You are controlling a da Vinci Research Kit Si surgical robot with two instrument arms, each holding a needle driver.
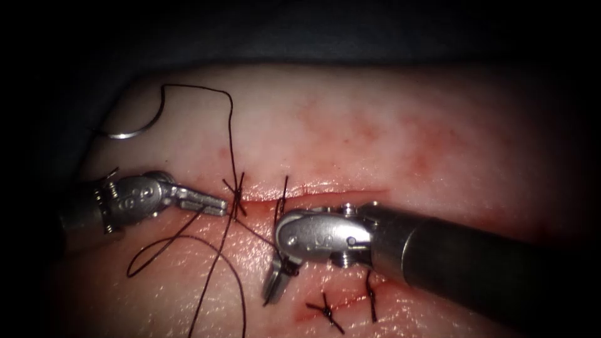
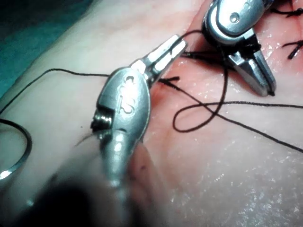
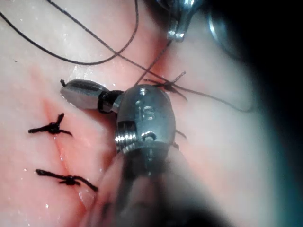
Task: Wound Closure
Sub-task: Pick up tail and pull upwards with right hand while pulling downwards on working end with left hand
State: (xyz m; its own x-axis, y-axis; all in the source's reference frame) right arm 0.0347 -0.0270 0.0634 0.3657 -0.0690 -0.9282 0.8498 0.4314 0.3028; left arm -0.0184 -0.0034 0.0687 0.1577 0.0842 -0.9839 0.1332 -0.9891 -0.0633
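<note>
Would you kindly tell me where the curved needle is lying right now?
In the endoscope view, the curved steel needle lies free on the pale tissue, far left above the cut, above the left arm's tool.

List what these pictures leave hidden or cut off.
Needle, lying free on tissue left of the cut: left wrist view's edge crops it.
Cut's right stretch: endoscope view, right tool's shaft covers it.
Thread's loose run: endoscope view's edge crops it; right end effector holds thread.

Left tool [image 2: 165, 54]: fingers [image 2: 158, 60] closed on the thread, just beside a knot.
Right tool [image 2: 255, 75]: fingers clamped on thread [image 2: 227, 119] (dark, looping across tissue [image 2: 222, 179]).
Needle [image 2: 21, 151]: lying free on the tissue.
</note>
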